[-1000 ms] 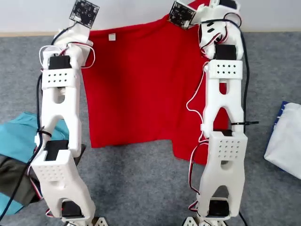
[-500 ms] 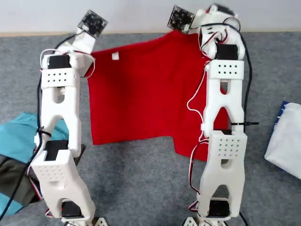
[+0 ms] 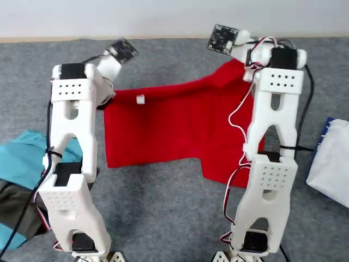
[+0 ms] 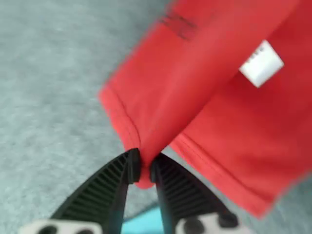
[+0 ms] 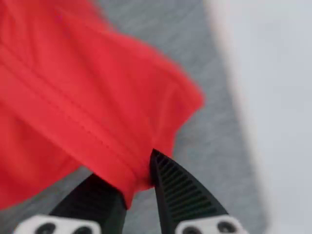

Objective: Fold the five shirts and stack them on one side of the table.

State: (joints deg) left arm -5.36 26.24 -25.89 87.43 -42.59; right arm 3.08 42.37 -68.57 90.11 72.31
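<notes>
A red shirt (image 3: 174, 128) lies spread on the grey table between the two arms, its far edge lifted at both corners. My left gripper (image 4: 141, 170) is shut on the shirt's (image 4: 204, 92) far left corner, near a white care label (image 4: 262, 64). My right gripper (image 5: 139, 183) is shut on the red shirt's (image 5: 83, 97) far right corner. In the high view the left gripper (image 3: 106, 97) sits at the shirt's upper left and the right gripper (image 3: 246, 65) at its upper right peak. The label (image 3: 140, 99) shows close to the far edge.
A teal and dark garment (image 3: 19, 174) is heaped at the table's left edge beside the left arm. A white folded garment on something blue (image 3: 331, 161) lies at the right edge. A pale wall (image 3: 163, 16) borders the far side.
Both grippers have drawn the shirt's far edge toward the near side of the table. The visible red area has grown shorter, and the label has moved closer with it.
</notes>
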